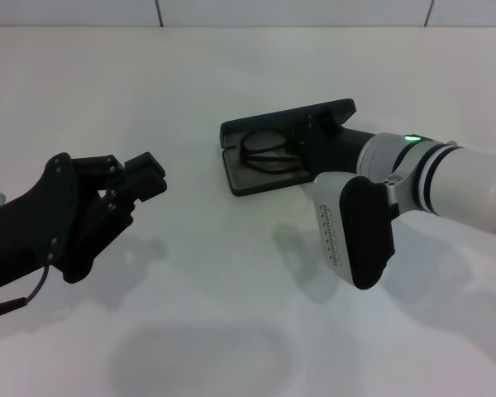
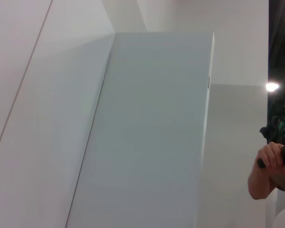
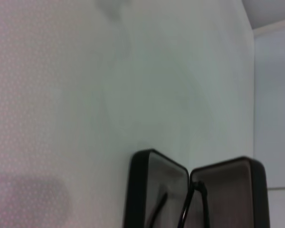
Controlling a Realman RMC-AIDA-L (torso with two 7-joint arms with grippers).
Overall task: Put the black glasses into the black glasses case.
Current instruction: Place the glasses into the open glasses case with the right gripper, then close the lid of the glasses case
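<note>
Right gripper (image 1: 314, 142): reaches in from the right of the head view to the black glasses case, its black body right at the hinge end; the fingertips are hidden against the dark case, so whether they are spread or closed I cannot tell.

Left gripper (image 1: 136, 188): hangs above the table (image 1: 231, 331) at the left, well apart from the case, fingers drawn together around nothing (parked, by the look of it).

Black glasses case (image 1: 269, 157): lies open on the white table near the middle, shallow tray flat, lid raised behind it toward the far wall.

Black glasses (image 1: 269, 153): rest inside the tray, one oval lens showing; in the right wrist view thin black frame parts (image 3: 192, 204) run across the greyish lining (image 3: 161, 190).

Long axis: case and glasses both run roughly left to right across the head view, tilted slightly, the right end farther away.

Nearer arm: the right one, plainly; the case lies directly ahead of its gripper, while the left would have to cross open table.

Stage, as judged: the glasses appear already placed; what remains seems to be withdrawing, or lowering the lid.

Risk: a careless pull-back could nudge the light case.
</note>
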